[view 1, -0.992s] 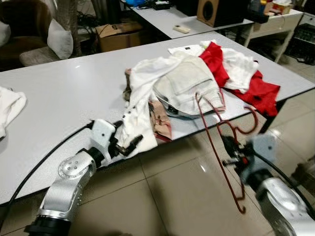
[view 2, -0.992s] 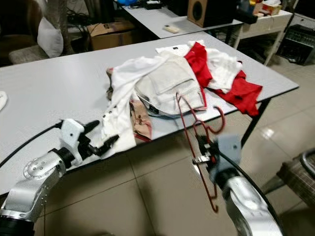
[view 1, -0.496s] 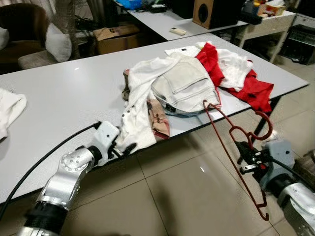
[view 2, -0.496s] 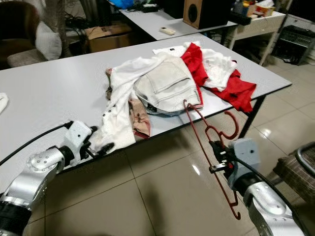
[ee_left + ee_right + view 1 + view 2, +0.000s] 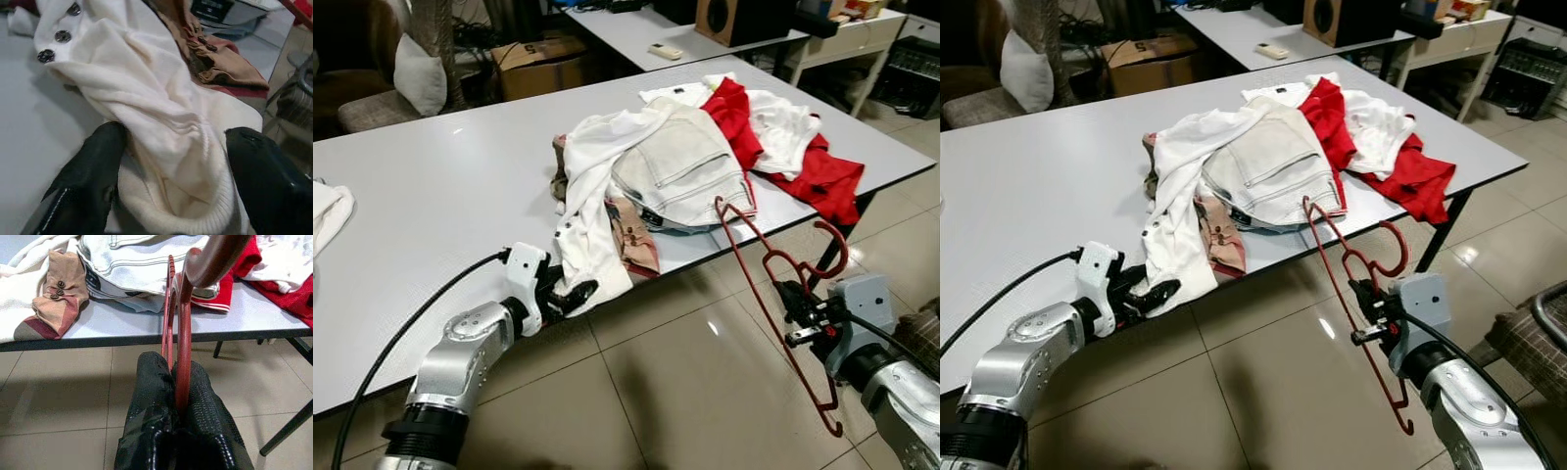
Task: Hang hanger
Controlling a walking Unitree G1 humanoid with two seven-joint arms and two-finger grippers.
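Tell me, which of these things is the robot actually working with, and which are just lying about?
In use:
- red hanger, clamped in the right pincer
- white garment, its hem between the left pincer's open fingers
- table

Lying about:
- pale jeans
- red garment
- tan garment
- speaker
- cardboard box

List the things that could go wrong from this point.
1. The right tool pinches only the thin bar of the red hanger, so the hanger may swivel or slip.
2. The left tool straddles the cuff of the white garment, which is tangled in the clothes pile; pulling could drag the beige jeans off the table.
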